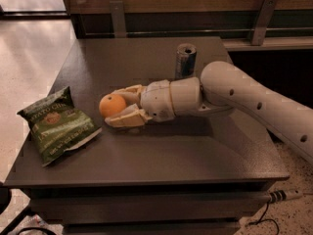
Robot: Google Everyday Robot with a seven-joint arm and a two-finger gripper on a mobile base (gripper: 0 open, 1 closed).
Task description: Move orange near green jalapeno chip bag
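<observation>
The orange (111,105) sits between the two pale fingers (128,121) of my gripper (114,107), just above the dark table top, left of centre. The gripper is opening around the orange, one finger above it and one below, and the arm reaches in from the right. The green jalapeno chip bag (57,127) lies flat near the table's left edge, a short gap to the left of and slightly below the orange. The bag and the orange do not touch.
A tall silver-blue drink can (185,60) stands behind my wrist, towards the table's back. The dark table (161,160) drops off at its left and front edges. A wooden wall with metal brackets runs along the back.
</observation>
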